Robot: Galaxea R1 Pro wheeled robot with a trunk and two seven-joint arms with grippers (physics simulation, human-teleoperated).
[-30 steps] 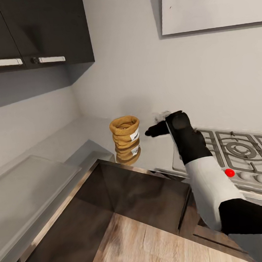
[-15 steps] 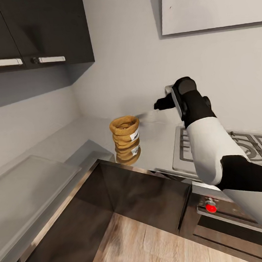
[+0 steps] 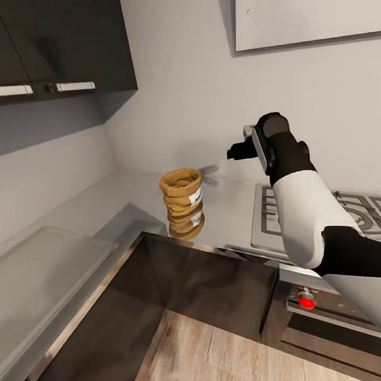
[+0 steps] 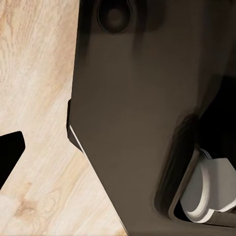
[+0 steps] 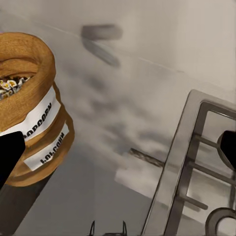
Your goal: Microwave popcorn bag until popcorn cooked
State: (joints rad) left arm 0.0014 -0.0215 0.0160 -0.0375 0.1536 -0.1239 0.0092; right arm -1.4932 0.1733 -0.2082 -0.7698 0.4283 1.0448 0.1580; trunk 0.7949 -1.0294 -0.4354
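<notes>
The tan popcorn bag [image 3: 182,194] stands upright on the glossy grey countertop [image 3: 126,188], its rolled rim open at the top and its white label facing right. My right gripper [image 3: 233,151] hovers above the counter, to the right of the bag and higher than its rim, clear of it. In the right wrist view the popcorn bag [image 5: 29,98] shows kernels inside, and the right gripper [image 5: 118,152] is open with nothing between its fingertips [image 5: 10,152]. One dark fingertip [image 4: 10,152] of the left gripper hangs over the wooden floor. The microwave is out of view.
A gas hob [image 3: 355,209] with grates lies right of the bag, under my right arm, with a red knob [image 3: 307,302] on the oven front below. Dark wall cabinets [image 3: 54,40] hang at the upper left. A pale board [image 3: 41,269] lies on the left counter.
My right arm has risen from counter height beside the bag to well above it, then almost stopped. The bag has not moved.
</notes>
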